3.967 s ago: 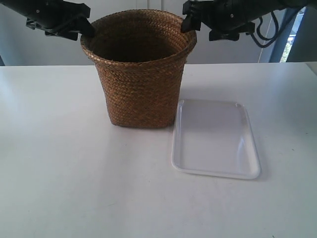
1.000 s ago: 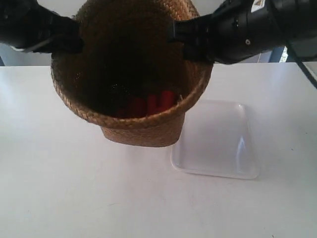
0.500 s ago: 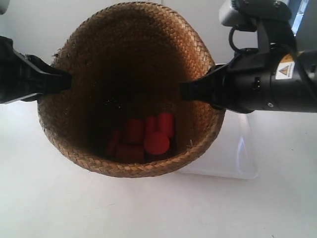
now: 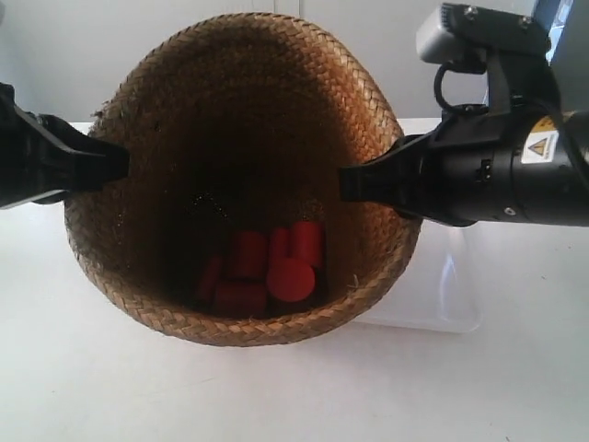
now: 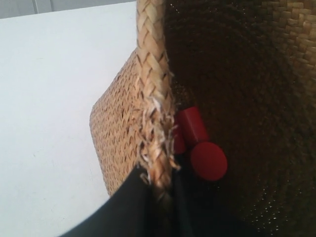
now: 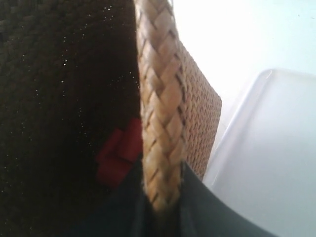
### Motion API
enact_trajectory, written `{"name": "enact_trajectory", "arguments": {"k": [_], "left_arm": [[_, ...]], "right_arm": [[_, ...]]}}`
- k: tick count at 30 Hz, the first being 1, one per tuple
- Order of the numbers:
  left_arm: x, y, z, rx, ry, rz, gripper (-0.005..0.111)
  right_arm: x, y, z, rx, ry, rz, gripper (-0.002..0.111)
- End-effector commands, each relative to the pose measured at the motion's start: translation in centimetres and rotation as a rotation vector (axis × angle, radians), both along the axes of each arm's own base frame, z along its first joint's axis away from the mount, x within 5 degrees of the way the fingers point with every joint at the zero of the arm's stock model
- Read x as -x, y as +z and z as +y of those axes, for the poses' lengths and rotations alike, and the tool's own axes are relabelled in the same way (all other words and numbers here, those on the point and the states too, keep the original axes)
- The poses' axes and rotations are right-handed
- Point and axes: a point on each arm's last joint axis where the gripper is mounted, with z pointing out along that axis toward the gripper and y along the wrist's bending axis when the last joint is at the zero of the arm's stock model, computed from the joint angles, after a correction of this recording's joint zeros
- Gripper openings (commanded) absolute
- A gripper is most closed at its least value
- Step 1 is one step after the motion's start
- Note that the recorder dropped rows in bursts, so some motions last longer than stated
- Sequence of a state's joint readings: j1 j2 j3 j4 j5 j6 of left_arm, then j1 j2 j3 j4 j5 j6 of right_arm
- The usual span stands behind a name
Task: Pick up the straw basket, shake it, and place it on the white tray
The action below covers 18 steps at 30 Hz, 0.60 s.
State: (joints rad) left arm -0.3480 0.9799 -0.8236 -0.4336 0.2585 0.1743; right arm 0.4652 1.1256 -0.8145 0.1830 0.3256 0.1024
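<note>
The straw basket [image 4: 239, 101] hangs in the air above the table, tipped so its mouth faces the exterior camera. Several red cylinders [image 4: 276, 267] lie in its dark bottom. My left gripper [image 4: 120, 161] is shut on the braided rim [image 5: 153, 74] at the exterior view's left, one finger inside and one outside [image 5: 160, 192]. My right gripper [image 4: 348, 182] is shut on the opposite rim [image 6: 160, 108] in the same way [image 6: 163, 207]. The white tray [image 4: 451, 295] lies flat on the table behind and below the basket, mostly hidden by it and the right arm; the right wrist view shows the tray [image 6: 266, 148] just beside the basket wall.
The white table [image 4: 101, 378] spreads around and under the basket. The red cylinders show in the left wrist view [image 5: 207, 160] and in the right wrist view [image 6: 118, 153]. The bulky black right arm [image 4: 515, 170] crosses above the tray.
The basket has left the table and tipped further toward the camera over the last few seconds, baring the red cylinders. Both grippers have kept their hold on the rim.
</note>
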Motion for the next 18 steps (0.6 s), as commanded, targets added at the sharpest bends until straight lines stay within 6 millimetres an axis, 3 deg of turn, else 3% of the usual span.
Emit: {"name": "enact_trajectory", "arguments": {"k": [1, 14, 18], "left_arm": [[-0.4, -0.2, 0.1, -0.004, 0.023, -0.057, 0.0], [-1.6, -0.8, -0.3, 0.019, 0.05, -0.027, 0.0], [1.3, 4.2, -0.7, 0.082, -0.051, -0.169, 0.0]], "right_arm": [[-0.7, 0.0, 0.3, 0.042, 0.024, -0.084, 0.0], [-1.9, -1.5, 0.8, 0.079, 0.03, -0.037, 0.0], [1.0, 3.6, 0.6, 0.036, 0.096, -0.182, 0.0]]}}
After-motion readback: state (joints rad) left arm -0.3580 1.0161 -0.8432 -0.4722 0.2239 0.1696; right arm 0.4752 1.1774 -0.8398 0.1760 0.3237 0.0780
